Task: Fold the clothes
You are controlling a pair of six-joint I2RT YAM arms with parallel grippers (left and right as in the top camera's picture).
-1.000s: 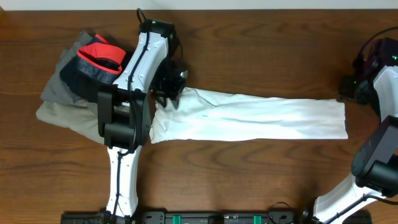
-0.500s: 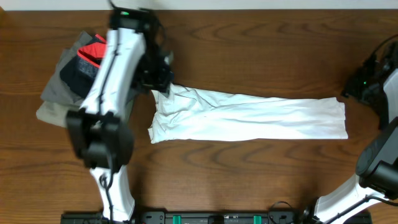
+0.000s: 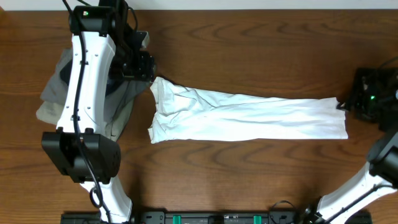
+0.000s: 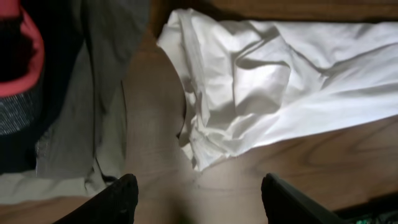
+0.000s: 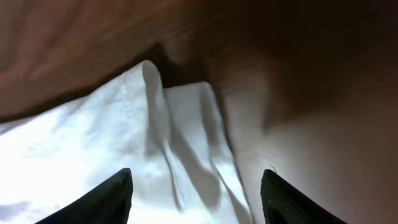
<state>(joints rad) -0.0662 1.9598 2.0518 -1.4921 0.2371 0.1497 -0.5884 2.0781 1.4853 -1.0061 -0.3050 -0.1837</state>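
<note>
White cotton T-shirt (image 3: 249, 115) lies as one long strip, and I judge a pull to the right comes next.

The strip lies flat across the middle of the dark wooden table (image 3: 249, 37), with its rumpled left end just beside the heap of grey and beige garments (image 3: 53, 99) (something red and black sits on top). My left gripper (image 4: 200, 199) hangs over bare wood between the heap and that end, with its fingers spread wide and nothing between them. My right gripper (image 5: 196, 199) hovers over the strip's far corner, its fingers likewise apart and not pinching the cloth. Next I think my right gripper alone needs to grip the right end, then drag the strip to the right.
</note>
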